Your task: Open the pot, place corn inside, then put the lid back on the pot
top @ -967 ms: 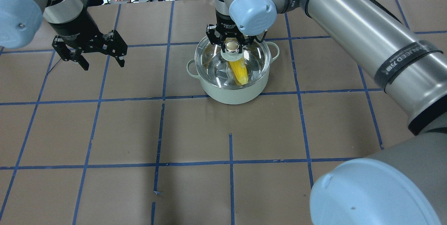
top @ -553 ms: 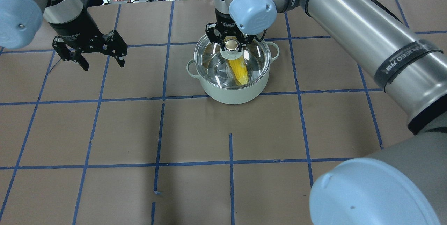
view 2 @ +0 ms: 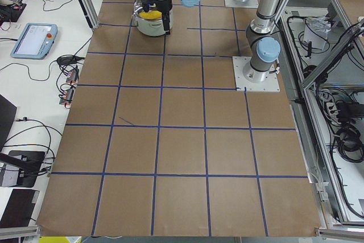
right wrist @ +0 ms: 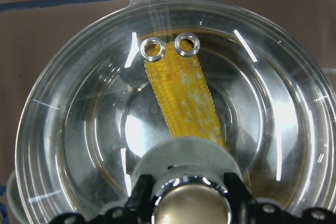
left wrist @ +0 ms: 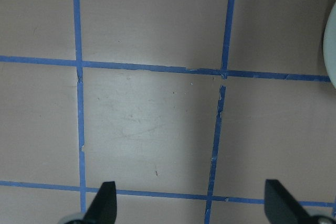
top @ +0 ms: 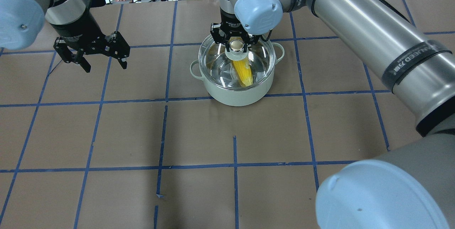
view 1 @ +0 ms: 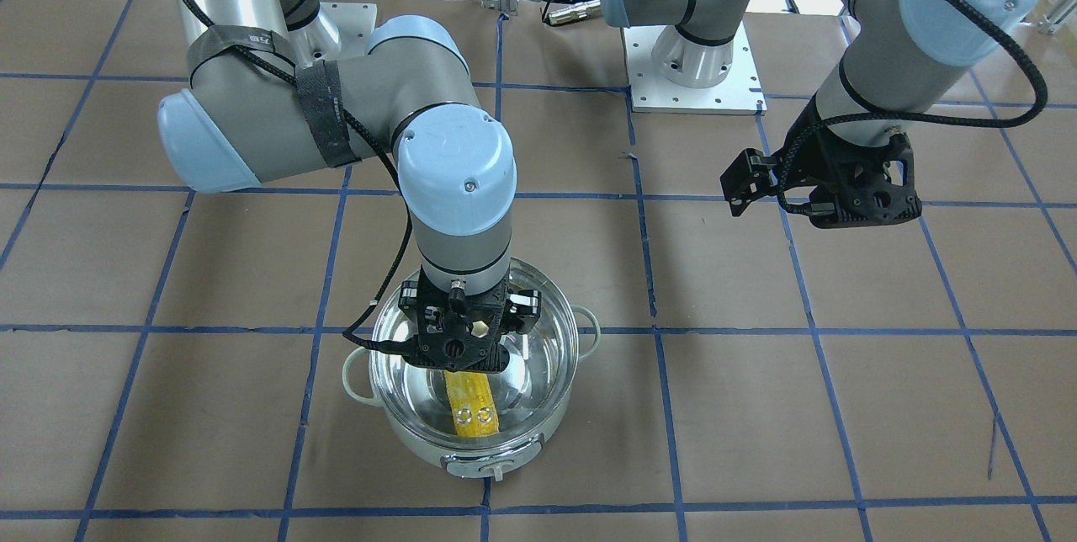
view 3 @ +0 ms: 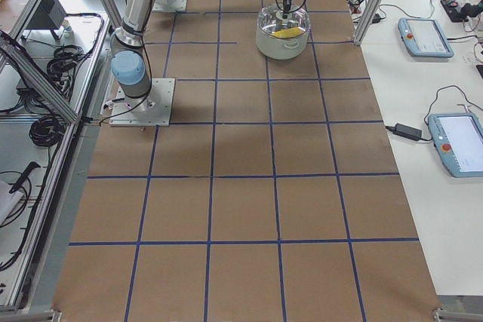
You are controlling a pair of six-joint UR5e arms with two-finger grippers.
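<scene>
Your right fingers [right wrist: 137, 198] clamp the knob [right wrist: 191, 208] of the lid [right wrist: 273, 103], which rests on the pot [top: 238, 95] over the corn [right wrist: 181, 103]. Confirm the rim seats evenly, then release and rise straight. Your left fingers [left wrist: 102, 203] hang spread above the desk [top: 142, 133].

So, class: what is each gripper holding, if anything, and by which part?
The right gripper holds the lid by its knob, jaws on either side; the lid sits on the pot. The left gripper is open and holds nothing.

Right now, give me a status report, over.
Left gripper fingers open, apart from pot. Right gripper fingers shut on lid knob, lid on pot. Corn inside. Nothing seen in the way.
</scene>
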